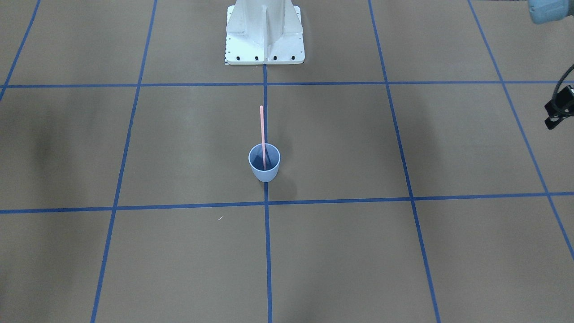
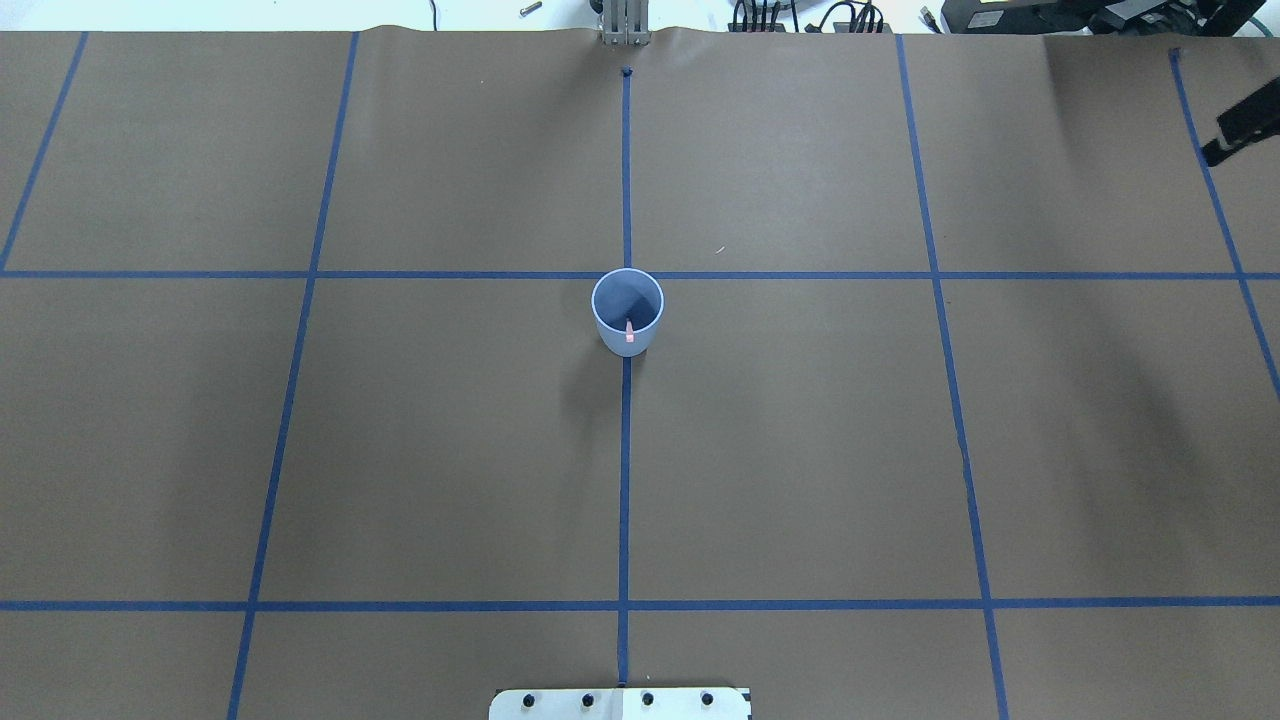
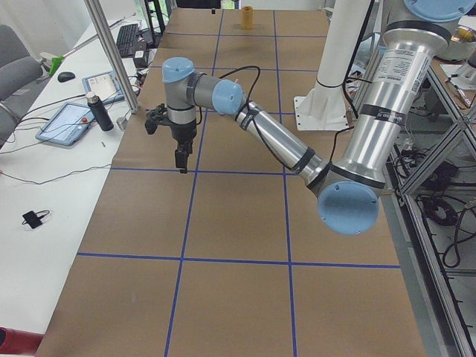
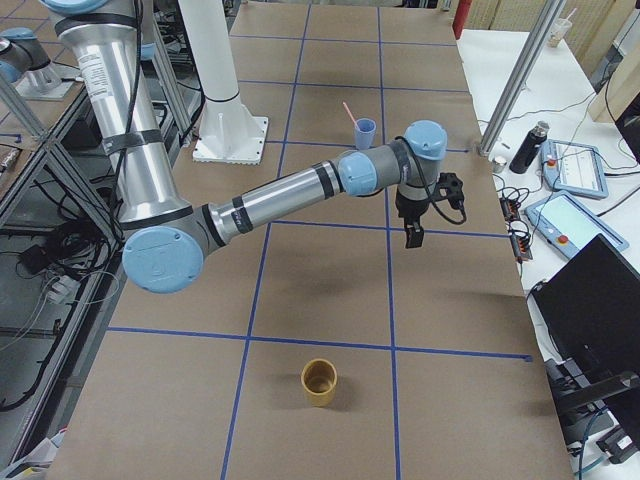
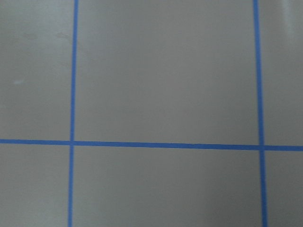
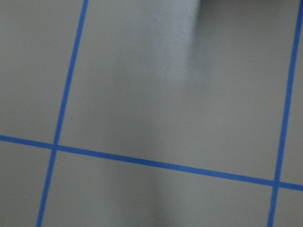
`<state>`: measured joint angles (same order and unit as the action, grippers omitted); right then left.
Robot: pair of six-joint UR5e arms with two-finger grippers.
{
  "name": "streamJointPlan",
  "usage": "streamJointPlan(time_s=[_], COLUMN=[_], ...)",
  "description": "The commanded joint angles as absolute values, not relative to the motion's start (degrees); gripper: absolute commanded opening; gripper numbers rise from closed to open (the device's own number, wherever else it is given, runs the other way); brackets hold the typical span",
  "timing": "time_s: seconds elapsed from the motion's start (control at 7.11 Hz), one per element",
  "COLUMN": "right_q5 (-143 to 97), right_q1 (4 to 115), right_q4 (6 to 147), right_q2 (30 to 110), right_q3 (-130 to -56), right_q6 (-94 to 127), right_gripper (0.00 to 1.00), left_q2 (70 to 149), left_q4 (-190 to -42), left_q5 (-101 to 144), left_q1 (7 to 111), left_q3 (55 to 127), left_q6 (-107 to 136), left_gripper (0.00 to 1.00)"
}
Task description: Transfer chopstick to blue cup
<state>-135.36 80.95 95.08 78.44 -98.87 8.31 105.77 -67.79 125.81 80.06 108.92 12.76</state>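
Note:
The blue cup stands upright on the centre tape line of the brown table. The pale pink chopstick stands inside it, its lower end in the cup and its top leaning toward the robot base. From overhead only the chopstick's end shows at the near rim of the blue cup. My left gripper hangs over the table far from the cup, and only a black part of it shows in the front view. My right gripper hangs well to the other side. Neither holds anything that I can see, and whether they are open or shut I cannot tell.
A yellow cup stands alone near the table's right end. The white robot base sits behind the blue cup. Bottles, tablets and cables lie on the white bench along the far edge. Both wrist views show only brown paper and blue tape lines.

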Motion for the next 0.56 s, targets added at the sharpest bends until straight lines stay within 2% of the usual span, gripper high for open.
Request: streamJointPlan(time_s=[0.0, 0.42], right_q5=[-136.7, -137.2], right_q1=[86.1, 88.9], right_q4=[95.1, 94.9], right_q2=[85.3, 88.5], right_q3=[-97.7, -96.6], right_q6=[-2.6, -7.6], right_gripper=[1.0, 1.0], left_q2=[100.6, 93.8], left_q4=[-72.8, -78.0], left_q5=[128.2, 128.1], left_q1=[86.6, 87.8], left_q3=[104.3, 103.4], left_q6=[2.5, 1.1], left_gripper=[0.98, 0.99])
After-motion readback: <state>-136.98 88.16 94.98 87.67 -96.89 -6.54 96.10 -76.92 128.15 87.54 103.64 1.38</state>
